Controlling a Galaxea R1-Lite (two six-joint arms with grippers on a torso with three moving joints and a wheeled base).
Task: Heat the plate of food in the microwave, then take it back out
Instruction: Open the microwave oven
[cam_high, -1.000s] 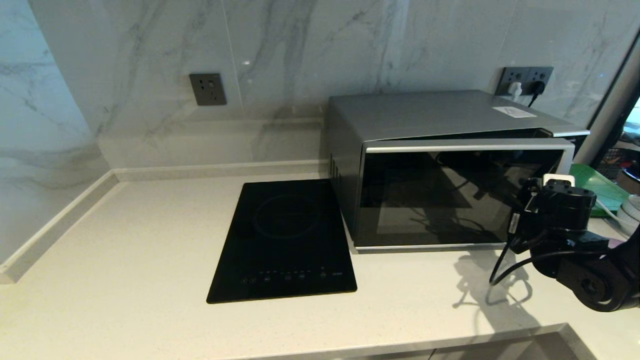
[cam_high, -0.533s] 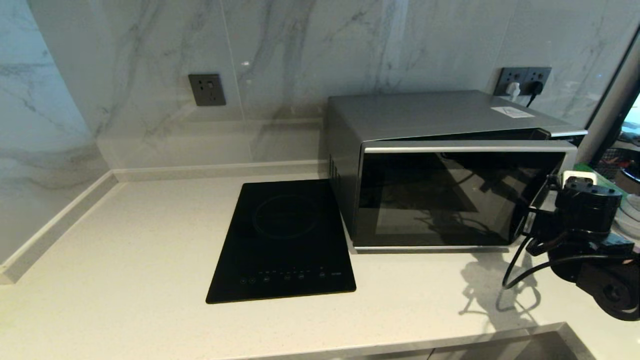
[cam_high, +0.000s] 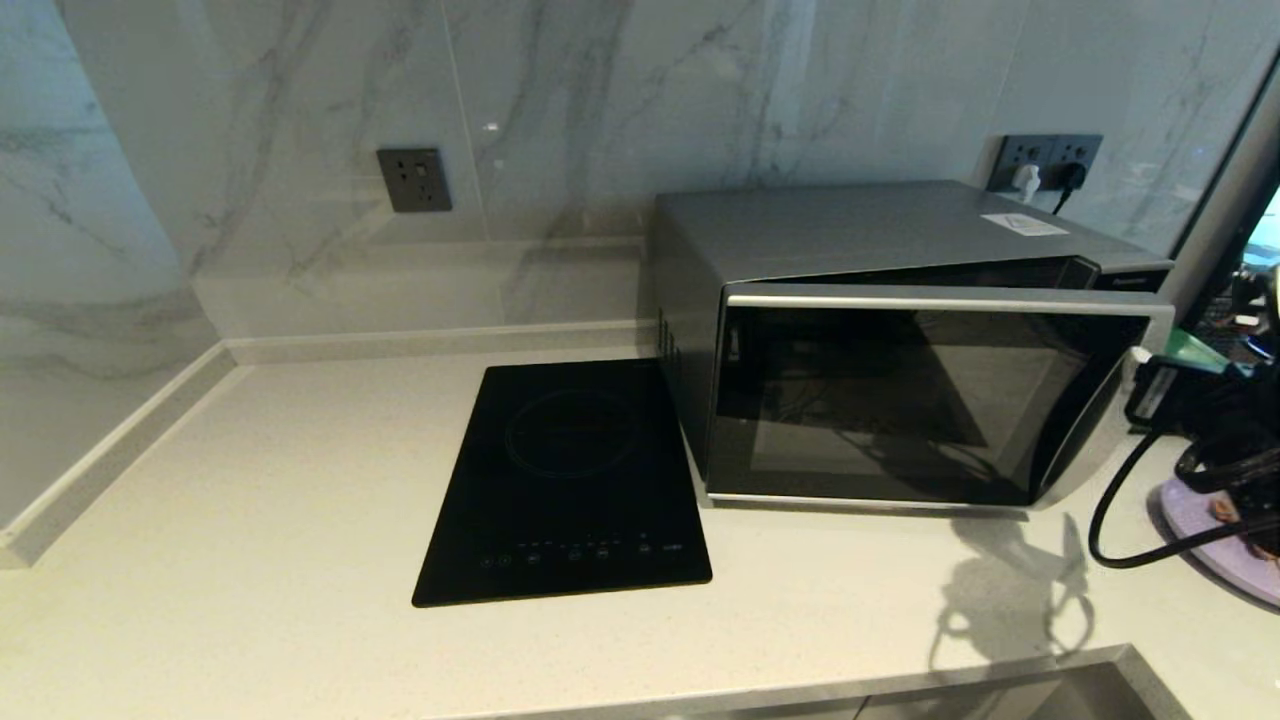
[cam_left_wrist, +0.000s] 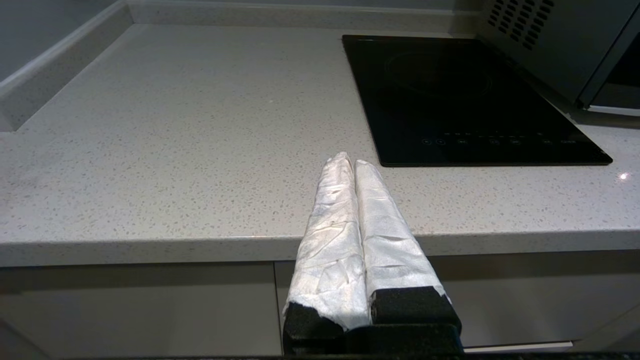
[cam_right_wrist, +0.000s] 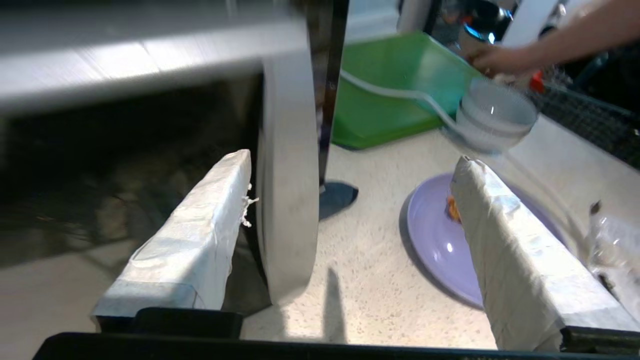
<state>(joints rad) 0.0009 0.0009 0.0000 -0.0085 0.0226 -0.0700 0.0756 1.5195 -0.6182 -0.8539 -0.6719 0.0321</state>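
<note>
The right claw (cam_right_wrist: 350, 200) is spread wide, straddling the handle of the microwave (cam_high: 900, 330), whose door is ajar at three o'clock so the plate of food (cam_right_wrist: 440, 240) on the bench (cam_high: 250, 480) can go in. The left claw (cam_left_wrist: 354, 165), clenched and empty, waits off the bench's near edge.

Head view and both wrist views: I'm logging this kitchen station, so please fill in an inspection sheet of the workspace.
Surface: pale speckled countertop, flat black hob set in it.
Job's things: microwave with door ajar; plate of food on the counter beside it.
Clutter: green tray, stacked white bowls.
Grippers: right gripper open, astride the door's silver edge; left gripper shut, parked off the counter's front edge.
Cables: black cable looping off the right arm; plugs in wall socket.
Surroundings: marble wall; a person's hand at the bowls.
</note>
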